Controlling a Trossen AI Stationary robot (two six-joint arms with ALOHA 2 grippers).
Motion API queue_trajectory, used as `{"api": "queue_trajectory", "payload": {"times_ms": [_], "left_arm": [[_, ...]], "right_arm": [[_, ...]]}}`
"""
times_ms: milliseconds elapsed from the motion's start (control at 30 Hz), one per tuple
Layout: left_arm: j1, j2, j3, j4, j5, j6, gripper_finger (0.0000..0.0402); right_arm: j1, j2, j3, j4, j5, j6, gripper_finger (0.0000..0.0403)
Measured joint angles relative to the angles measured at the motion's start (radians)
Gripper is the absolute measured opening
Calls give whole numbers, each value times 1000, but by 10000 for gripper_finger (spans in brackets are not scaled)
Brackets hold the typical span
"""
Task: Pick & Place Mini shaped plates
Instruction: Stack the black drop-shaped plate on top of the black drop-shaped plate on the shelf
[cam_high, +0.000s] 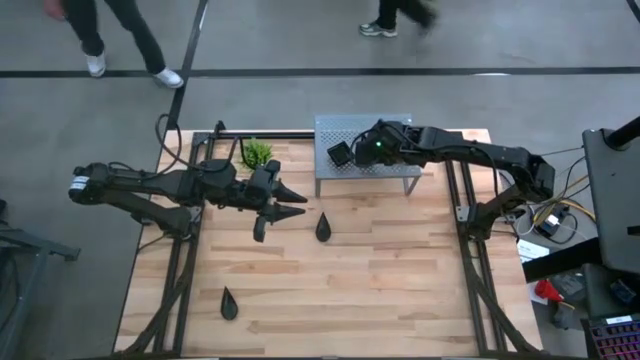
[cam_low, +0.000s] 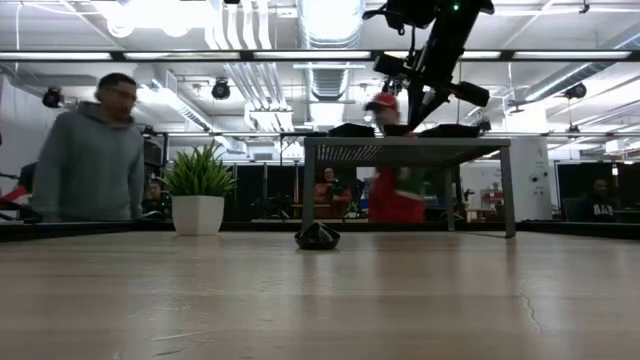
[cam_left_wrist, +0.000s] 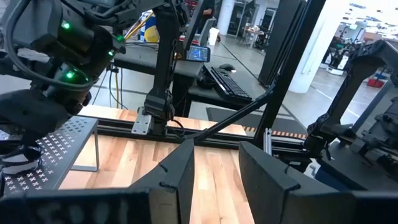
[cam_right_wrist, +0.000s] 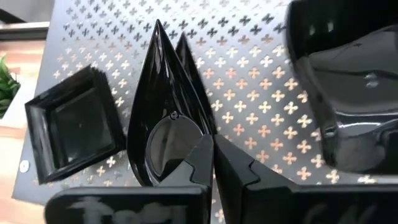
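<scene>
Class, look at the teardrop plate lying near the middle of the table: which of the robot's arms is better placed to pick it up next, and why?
The left. The left gripper hangs open just beside that teardrop plate. The right gripper is shut over the perforated shelf, pinching the rim of a teardrop plate there.

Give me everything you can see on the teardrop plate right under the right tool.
The teardrop plate is glossy black, plastic-looking, with a sharp pointed tip and a round well at its wide end. It lies on the grey perforated shelf, apparently atop a second teardrop whose tip peeks out beside it. The right tool, fingers shut, sits at its wide end; whether it pinches the rim is unclear.
</scene>
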Motion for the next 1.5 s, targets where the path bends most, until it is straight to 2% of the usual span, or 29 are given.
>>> {"api": "queue_trajectory", "payload": {"times_ms": [800, 1133, 1500], "left_arm": [[0, 0, 0, 18, 0, -1, 120], [0, 0, 0, 24, 0, -5, 120], [0, 0, 0, 13, 1, -9, 120]], "right_arm": [[-17, 0, 0, 11, -5, -28, 9], [-17, 0, 0, 11, -5, -18, 57], [-4, -6, 15, 0, -54, -43, 63]]}}
